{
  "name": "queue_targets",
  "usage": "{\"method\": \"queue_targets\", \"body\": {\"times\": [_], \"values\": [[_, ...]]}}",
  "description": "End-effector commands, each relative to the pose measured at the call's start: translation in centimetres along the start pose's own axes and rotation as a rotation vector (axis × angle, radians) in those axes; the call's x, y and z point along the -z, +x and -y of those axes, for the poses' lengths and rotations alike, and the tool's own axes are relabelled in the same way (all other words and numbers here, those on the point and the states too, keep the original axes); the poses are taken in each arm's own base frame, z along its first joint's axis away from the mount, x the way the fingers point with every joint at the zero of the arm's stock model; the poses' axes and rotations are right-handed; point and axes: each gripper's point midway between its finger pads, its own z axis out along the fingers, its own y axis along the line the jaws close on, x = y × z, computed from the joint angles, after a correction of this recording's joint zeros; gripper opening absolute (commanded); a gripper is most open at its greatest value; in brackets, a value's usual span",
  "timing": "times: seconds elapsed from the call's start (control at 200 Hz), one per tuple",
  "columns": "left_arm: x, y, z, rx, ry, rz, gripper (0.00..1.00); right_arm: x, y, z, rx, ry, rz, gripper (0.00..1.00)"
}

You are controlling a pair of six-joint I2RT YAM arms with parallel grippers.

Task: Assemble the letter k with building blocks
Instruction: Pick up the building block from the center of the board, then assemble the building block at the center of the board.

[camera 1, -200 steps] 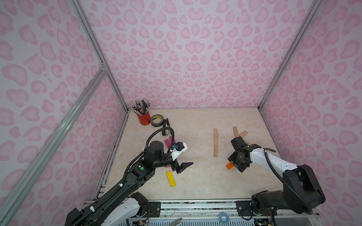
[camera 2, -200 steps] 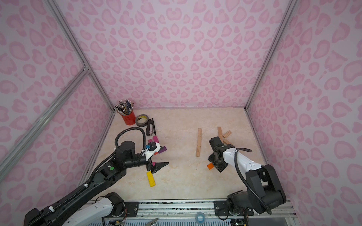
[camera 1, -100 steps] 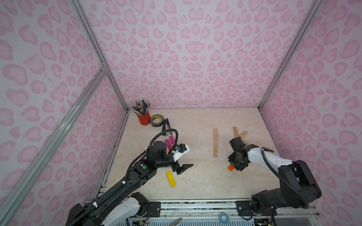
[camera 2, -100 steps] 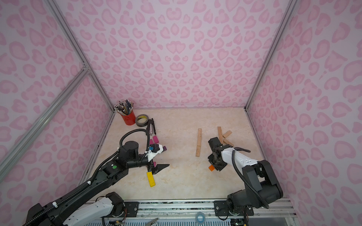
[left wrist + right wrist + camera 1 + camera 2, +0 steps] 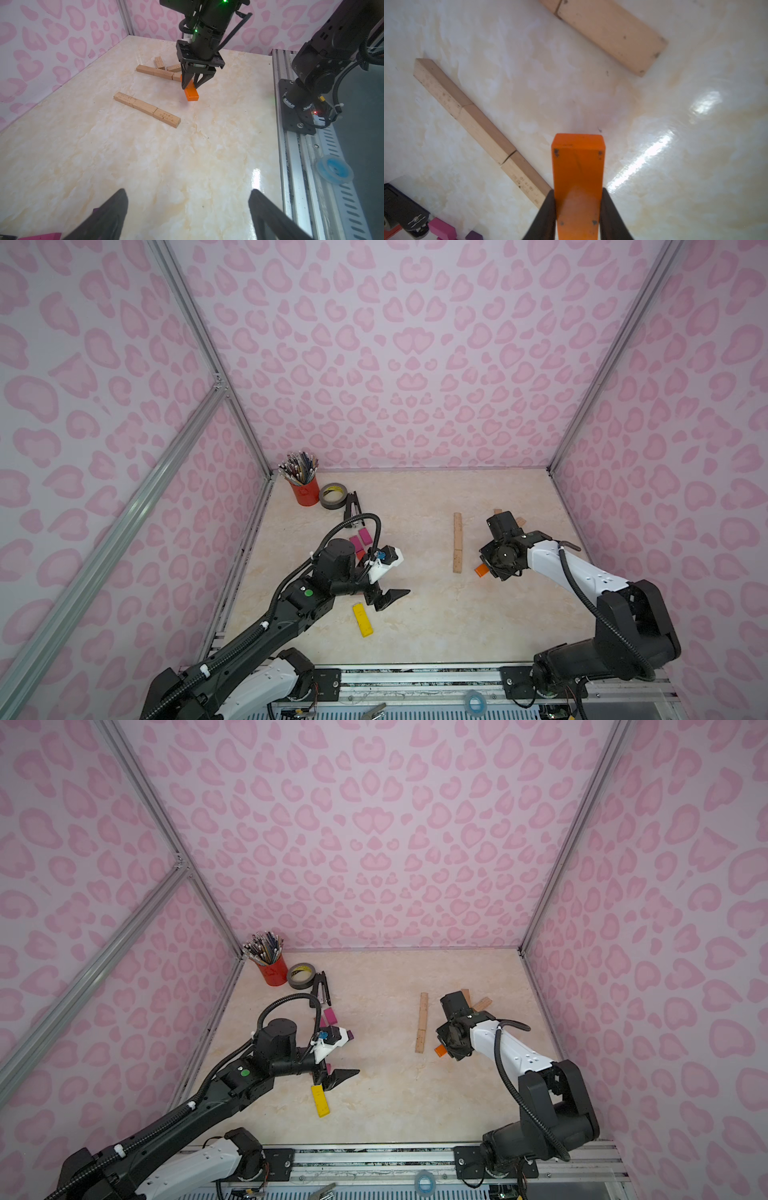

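Observation:
My right gripper [image 5: 577,191] is shut on an orange block [image 5: 578,166], its fingers pressed on both long sides. In both top views the orange block [image 5: 481,570] [image 5: 440,1051] pokes out beside the near end of a straight line of three wooden blocks [image 5: 457,542]. In the left wrist view the orange block [image 5: 192,93] hangs tilted from the right gripper [image 5: 191,85]. Further wooden blocks [image 5: 519,521] lie behind the right arm. My left gripper [image 5: 390,598] [image 5: 187,191] stands open over bare table, next to a yellow block [image 5: 362,619].
Magenta blocks [image 5: 360,540] and a purple block [image 5: 351,1036] lie by the left arm. A red pencil cup [image 5: 305,491], a tape roll [image 5: 333,495] and a black stapler [image 5: 352,506] stand at the back left corner. Pink walls enclose three sides; a metal rail [image 5: 415,672] runs along the front.
My right gripper has shut on the orange block and carried it a little toward the wooden line. My left gripper has stayed open in nearly the same place.

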Motion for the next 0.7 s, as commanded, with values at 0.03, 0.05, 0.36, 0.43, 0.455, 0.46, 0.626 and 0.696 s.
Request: {"method": "queue_targets", "body": {"times": [0.03, 0.05, 0.36, 0.43, 0.455, 0.46, 0.626, 0.696], "values": [[0.2, -0.6, -0.1, -0.035, -0.004, 0.018, 0.93, -0.9, -1.3, -2.2, -0.022, -0.022, 0.012, 0.31], [0.2, -0.7, -0.1, -0.036, -0.005, 0.021, 0.93, -1.1, -1.5, -2.5, -0.025, -0.024, 0.012, 0.31], [0.2, -0.5, 0.0, -0.034, -0.001, 0.019, 0.93, -3.5, -4.3, -5.5, -0.056, -0.018, 0.010, 0.31], [0.1, -0.4, -0.1, -0.034, -0.006, 0.015, 0.93, -4.1, -4.6, -5.9, -0.058, -0.016, 0.000, 0.31], [0.1, -0.3, -0.1, -0.034, -0.007, 0.014, 0.93, -4.2, -4.7, -6.2, -0.058, -0.019, -0.003, 0.31], [0.1, -0.3, -0.1, -0.032, -0.007, 0.013, 0.93, -4.3, -4.7, -6.2, -0.057, -0.019, -0.003, 0.31], [0.1, -0.1, -0.2, -0.030, -0.013, 0.004, 0.93, -5.5, -5.2, -6.9, -0.059, -0.011, -0.018, 0.31], [0.0, 0.0, -0.3, -0.029, -0.015, 0.000, 0.93, -6.1, -5.3, -7.0, -0.061, -0.002, -0.023, 0.31]]}}
